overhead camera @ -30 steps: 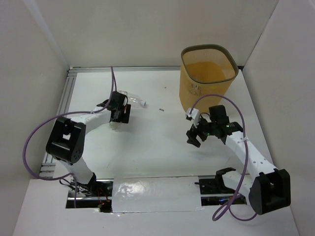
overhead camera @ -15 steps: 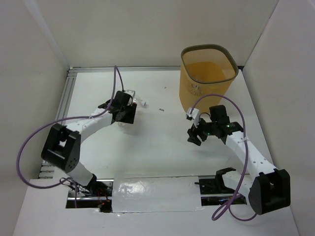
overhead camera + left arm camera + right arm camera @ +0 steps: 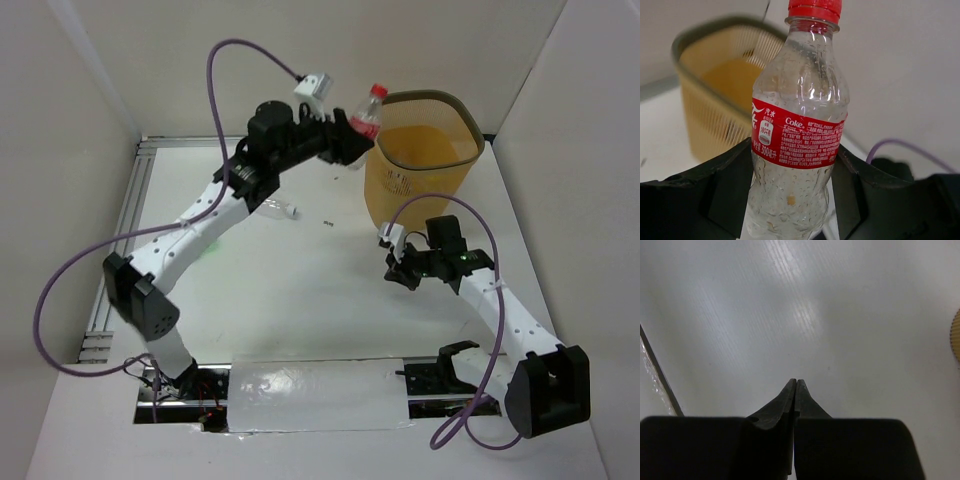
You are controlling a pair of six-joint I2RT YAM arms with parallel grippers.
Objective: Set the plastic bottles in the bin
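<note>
Pincers differ. The left pincer (image 3: 352, 140) is partly spread and pinches a clear bottle (image 3: 366, 118) with a red cap and red label. It holds the bottle upright in the air by the left rim of the yellow mesh bin (image 3: 405, 195). Whether the bottle is over the opening is hard to tell. The right pincer (image 3: 393, 272) is low over the white table (image 3: 300, 300), in front of the bin and apart from it.

The left wrist view shows black fingers (image 3: 715, 195) on both sides of the bottle (image 3: 797, 135) and droplets inside it, with the bin (image 3: 710, 115) blurred behind. The bottle's base is cut off. The right wrist view shows the right pincer (image 3: 794, 390) pressed together on nothing. Only the top view shows a second bottle (image 3: 283, 209), clear with a white cap. It lies on the table, partly hidden under the left arm.
</note>
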